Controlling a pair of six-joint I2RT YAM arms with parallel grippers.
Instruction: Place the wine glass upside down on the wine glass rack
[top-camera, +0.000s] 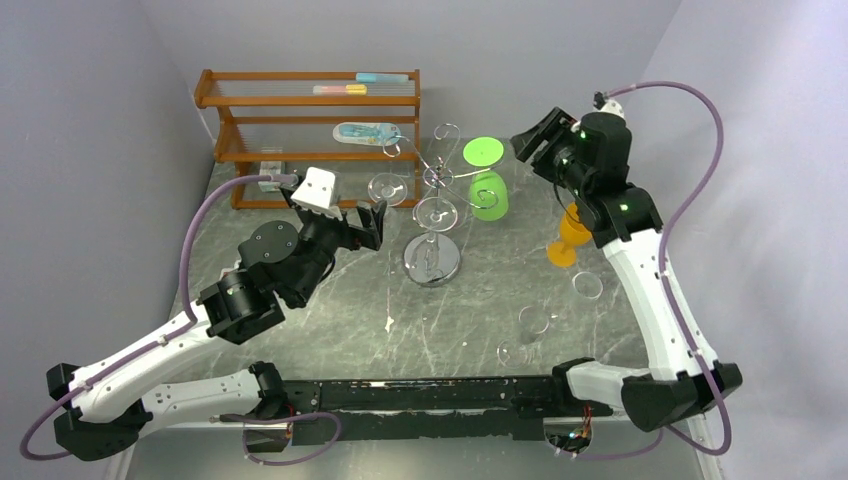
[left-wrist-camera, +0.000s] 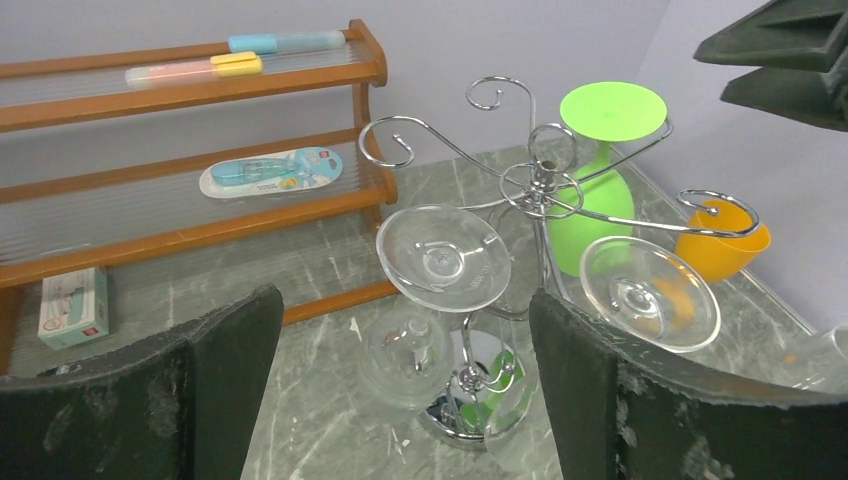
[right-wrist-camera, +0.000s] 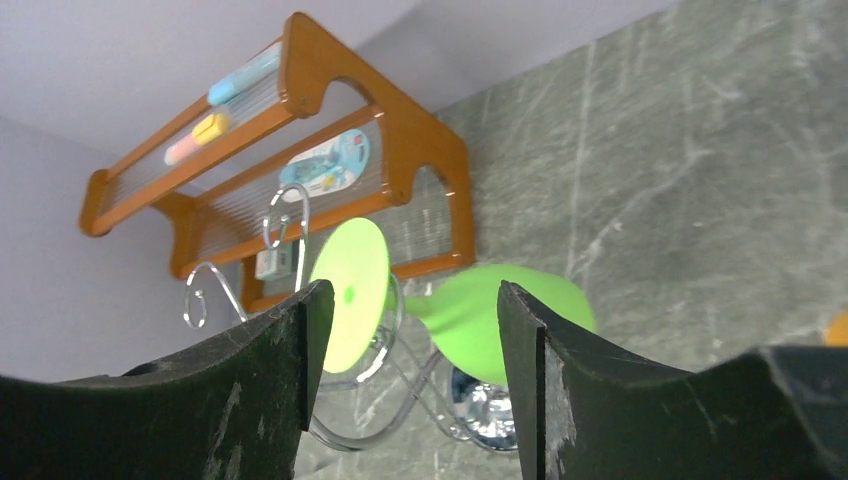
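The chrome wine glass rack (top-camera: 436, 180) stands mid-table on its round mirror base. A green wine glass (top-camera: 487, 192) hangs upside down on its right arm, and two clear wine glasses (top-camera: 388, 188) hang upside down on the left and front arms. My left gripper (top-camera: 365, 222) is open and empty, just left of the rack. In the left wrist view (left-wrist-camera: 400, 390) it faces a hanging clear glass (left-wrist-camera: 443, 258). My right gripper (top-camera: 530, 145) is open and empty, right of the green glass. In the right wrist view (right-wrist-camera: 405, 380) the green glass (right-wrist-camera: 500, 320) lies beyond the fingertips.
An orange wine glass (top-camera: 568, 238) stands upright under the right arm. Clear glasses (top-camera: 535, 320) sit on the table at the front right. The orange-brown wooden shelf (top-camera: 300, 100) with small packets stands at the back left against the wall.
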